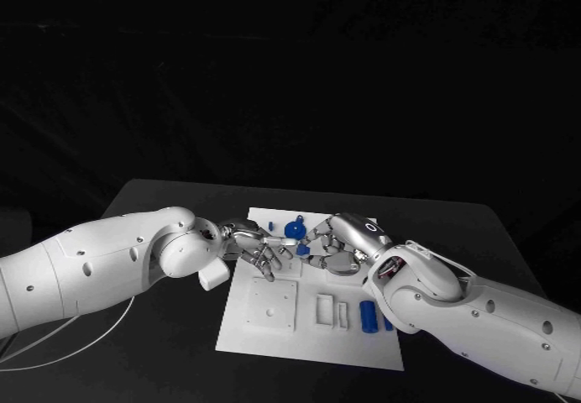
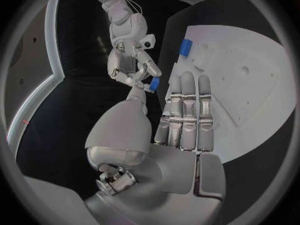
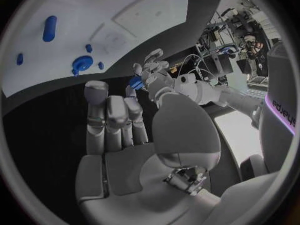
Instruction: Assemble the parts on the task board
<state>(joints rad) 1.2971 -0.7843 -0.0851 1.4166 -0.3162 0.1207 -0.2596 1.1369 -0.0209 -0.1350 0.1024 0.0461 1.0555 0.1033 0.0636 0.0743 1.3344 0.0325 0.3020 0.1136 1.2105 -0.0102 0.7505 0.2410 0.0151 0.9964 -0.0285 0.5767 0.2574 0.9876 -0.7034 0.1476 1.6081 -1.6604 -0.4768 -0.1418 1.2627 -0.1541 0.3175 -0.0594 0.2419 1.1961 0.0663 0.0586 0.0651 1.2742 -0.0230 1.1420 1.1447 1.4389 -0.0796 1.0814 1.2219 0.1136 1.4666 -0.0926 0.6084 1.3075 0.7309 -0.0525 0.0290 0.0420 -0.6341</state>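
Above the far half of the white task board (image 1: 309, 344) my two hands meet. My right hand (image 1: 337, 248) pinches a small blue part (image 1: 300, 248) in its fingertips; the left wrist view shows that right hand (image 2: 128, 60) curled round the part (image 2: 153, 84). My left hand (image 1: 252, 246) has its fingers (image 2: 184, 105) stretched out straight, and its thumb tip (image 2: 137, 91) touches the part from the side. In the right wrist view the blue part (image 3: 135, 82) sits between the left hand (image 3: 150, 71) and my right hand (image 3: 119, 130).
A round blue part (image 1: 295, 227) stands on the board's far edge, just behind the hands. Two blue cylinders (image 1: 368, 315) lie at the board's near right. A square plate (image 1: 273, 302) and a slot (image 1: 327, 309) sit in the near half. Cables trail off the table's left.
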